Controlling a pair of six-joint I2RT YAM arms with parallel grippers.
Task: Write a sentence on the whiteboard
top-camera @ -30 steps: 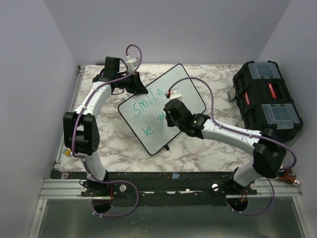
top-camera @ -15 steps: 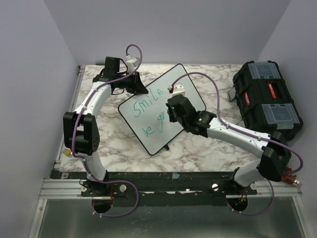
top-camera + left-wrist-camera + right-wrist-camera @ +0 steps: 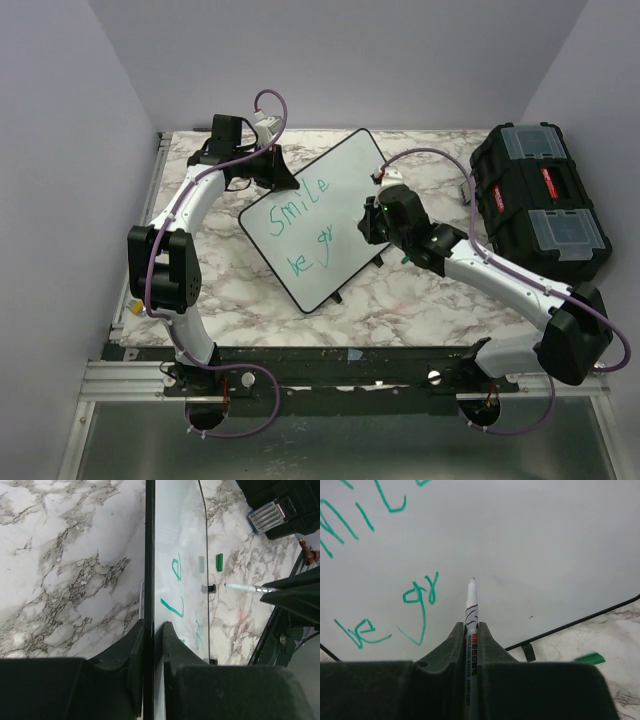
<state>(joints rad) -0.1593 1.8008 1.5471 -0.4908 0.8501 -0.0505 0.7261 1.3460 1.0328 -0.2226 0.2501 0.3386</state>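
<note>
On marble table point(image 3: 400, 300) | whiteboard point(image 3: 345, 190): white, thin black frame, rounded corners, set diagonal mid-table | sentence point(image 3: 297, 208): thin uneven green strokes, "Smile" above "be gr" | left gripper point(image 3: 283, 175): pinching whiteboard's far-left edge | right gripper point(image 3: 372, 222): pinching marker point(image 3: 471, 610), tip aimed right of "gr"

The whiteboard point(image 3: 345, 180) lies on the table point(image 3: 420, 300), toolbox point(image 3: 540, 200) rightward, perhaps a cap point(image 3: 590, 658) between.

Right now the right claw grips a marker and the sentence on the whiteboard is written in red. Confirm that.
Wrong on one point: the sentence on the whiteboard is green, not red, as the right wrist view shows. The right claw does grip a marker.
</note>
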